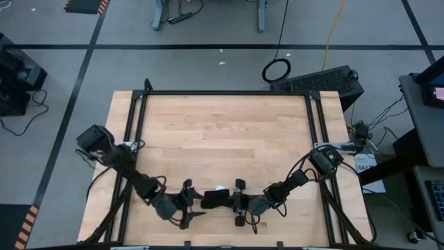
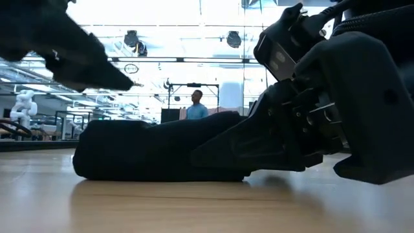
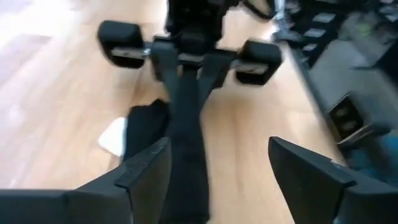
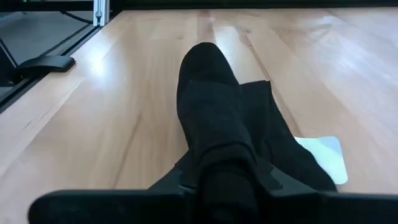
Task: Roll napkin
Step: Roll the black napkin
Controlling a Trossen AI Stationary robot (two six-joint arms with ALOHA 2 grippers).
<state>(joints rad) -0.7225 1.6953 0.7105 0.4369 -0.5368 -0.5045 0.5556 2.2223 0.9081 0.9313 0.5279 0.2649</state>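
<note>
**A:** Where is your napkin (image 1: 214, 199)?

**B:** It lies near the front edge of the wooden table (image 1: 222, 132), already a low black roll, between your two arms. Your right gripper (image 1: 240, 202) is clamped on one end of it. Your left gripper (image 1: 189, 205) hangs just beside the other end, fingers spread, holding nothing.

**A:** What could go wrong?

**B:** If you let go suddenly, the soft cloth would likely spring loose and unroll. Pulling sideways could stretch the roll out.

**A:** Describe the materials.

**B:** The cloth is matte black, limp, thickly bundled. A small white tag (image 4: 323, 155) pokes out beside it. The tabletop is smooth, pale wood.
</note>
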